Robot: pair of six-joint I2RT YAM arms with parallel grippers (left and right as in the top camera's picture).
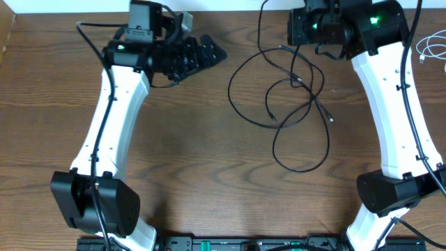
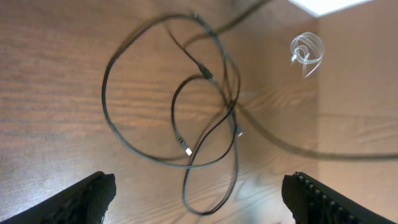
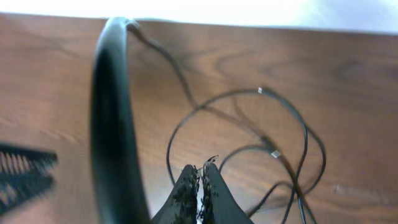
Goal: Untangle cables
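Plain brown wood-grain counter (image 1: 181, 160), nothing fancy. The black cables (image 1: 293, 94) lie in a loose, overlapping knot toward the far right, with one strand heading off toward the far edge. The white cable (image 1: 430, 49) sits coiled well apart at the far right. The left pincer (image 2: 199, 180) is spread wide and empty, facing the knot from the left. The right pincer (image 3: 200, 169) is pinched together with a black cable between its tips. My worry: grab where strands cross and you'd probably pull two at once, cinching the loops tighter or dragging the whole bundle along.
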